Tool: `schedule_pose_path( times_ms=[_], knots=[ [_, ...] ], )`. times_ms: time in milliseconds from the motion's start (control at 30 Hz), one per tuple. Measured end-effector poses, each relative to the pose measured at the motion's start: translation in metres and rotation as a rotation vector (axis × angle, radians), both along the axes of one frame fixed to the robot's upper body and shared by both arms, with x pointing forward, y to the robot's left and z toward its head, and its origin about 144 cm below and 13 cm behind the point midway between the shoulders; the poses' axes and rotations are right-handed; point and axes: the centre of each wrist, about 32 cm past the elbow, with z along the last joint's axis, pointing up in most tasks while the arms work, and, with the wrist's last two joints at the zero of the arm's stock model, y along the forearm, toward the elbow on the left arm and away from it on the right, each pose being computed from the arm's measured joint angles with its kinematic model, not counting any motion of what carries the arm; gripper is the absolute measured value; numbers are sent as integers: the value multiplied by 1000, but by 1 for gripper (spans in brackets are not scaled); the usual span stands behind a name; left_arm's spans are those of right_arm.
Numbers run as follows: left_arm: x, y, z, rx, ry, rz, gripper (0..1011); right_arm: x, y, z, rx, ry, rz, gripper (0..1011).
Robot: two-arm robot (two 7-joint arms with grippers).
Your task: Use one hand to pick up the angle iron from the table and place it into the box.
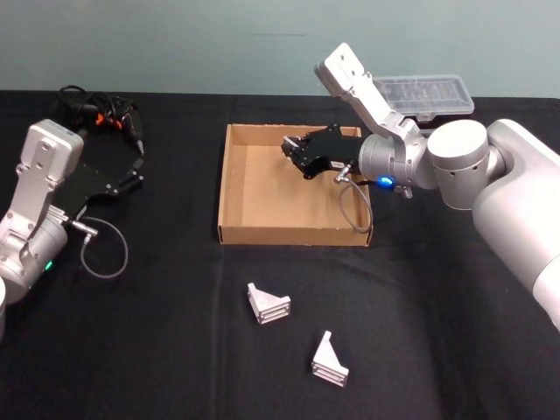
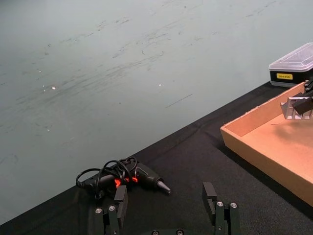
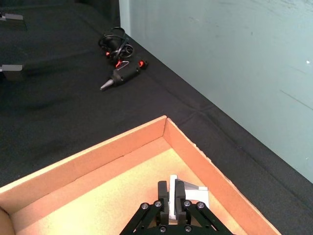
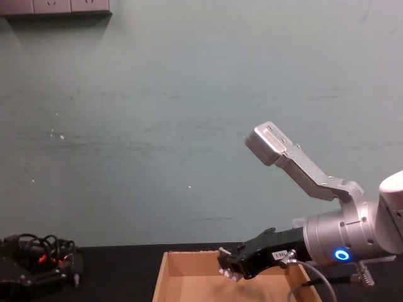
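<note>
**Head view.** One box (image 1: 229,188), tan and lidless, at the centre of the worktop (image 1: 157,341). Two loose angle irons lie between the box and the near edge. The first loose angle iron (image 1: 268,304) has its long side roughly parallel to that edge. The second loose angle iron (image 1: 329,359) lies nearer the edge, gusset tip toward the far edge. The right end effector (image 1: 293,149) is over the box's far half. The left end effector (image 1: 136,171) is near the left edge. One clear-lidded case (image 1: 424,92) sits by the far edge, behind the right arm. One corded tool (image 1: 101,114) lies toward the far left corner.

**Left wrist view.** The left end effector is spread wide.

**Right wrist view.** A third piece, the held angle iron (image 3: 188,195), is pinched by the right end effector. One flange stands upright in the pinch; the other reaches toward the box's far wall.

**Chest view.** The held angle iron is at about rim height. Whether it touches the box floor cannot be told.
</note>
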Motion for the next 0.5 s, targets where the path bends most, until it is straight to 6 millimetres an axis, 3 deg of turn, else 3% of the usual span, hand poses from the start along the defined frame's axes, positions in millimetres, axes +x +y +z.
schedule_pose_path(
  times_ms=[200, 500],
  knots=[
    [0, 0, 0, 0, 0, 0, 1000, -1, -1, -1, 2, 6, 2, 86],
    [0, 0, 0, 0, 0, 0, 1000, -4, -3, -2, -1, 5, 8, 336]
  ],
)
